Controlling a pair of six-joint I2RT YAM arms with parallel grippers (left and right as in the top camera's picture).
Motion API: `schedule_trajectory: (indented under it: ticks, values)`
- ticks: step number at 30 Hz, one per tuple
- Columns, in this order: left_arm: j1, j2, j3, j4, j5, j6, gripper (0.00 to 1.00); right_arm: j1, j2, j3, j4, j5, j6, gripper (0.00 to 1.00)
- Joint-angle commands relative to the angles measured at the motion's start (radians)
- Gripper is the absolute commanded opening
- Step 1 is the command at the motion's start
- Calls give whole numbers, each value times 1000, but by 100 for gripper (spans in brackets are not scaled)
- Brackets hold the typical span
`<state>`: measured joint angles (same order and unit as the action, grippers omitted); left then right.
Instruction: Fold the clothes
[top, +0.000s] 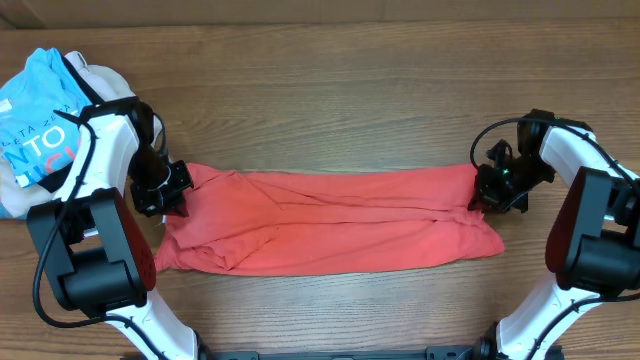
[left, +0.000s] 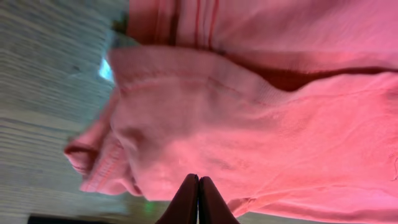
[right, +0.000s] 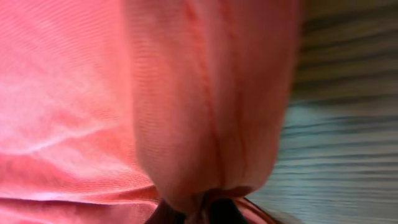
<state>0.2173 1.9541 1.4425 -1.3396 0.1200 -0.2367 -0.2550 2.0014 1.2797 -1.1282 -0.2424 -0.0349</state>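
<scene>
Once my left fingers (left: 186, 203), like my right fingers (right: 163, 216), pinch the coral-red cotton T-shirt's (top: 330, 220) ends, I should lift evenly, taut.

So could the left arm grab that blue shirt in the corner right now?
Probably not yet. The blue T-shirt lies close beside that arm, but the left gripper is shut on nothing above the red T-shirt, so it must open first.
</scene>
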Motion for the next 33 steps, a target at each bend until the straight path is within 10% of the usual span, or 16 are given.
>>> schedule_trajectory:
  ticks: [1, 16, 33]
  values:
    - [-5, -26, 63, 1, 36, 28, 5, -62, 18, 83, 16, 96, 68, 4]
    - [-15, -26, 215, 0, 65, 31, 8, -137, 18, 349, -112, 196, 158, 4]
    - [-16, -26, 215, -19, 65, 31, 8, 346, 18, 378, -289, 132, 179, 4]
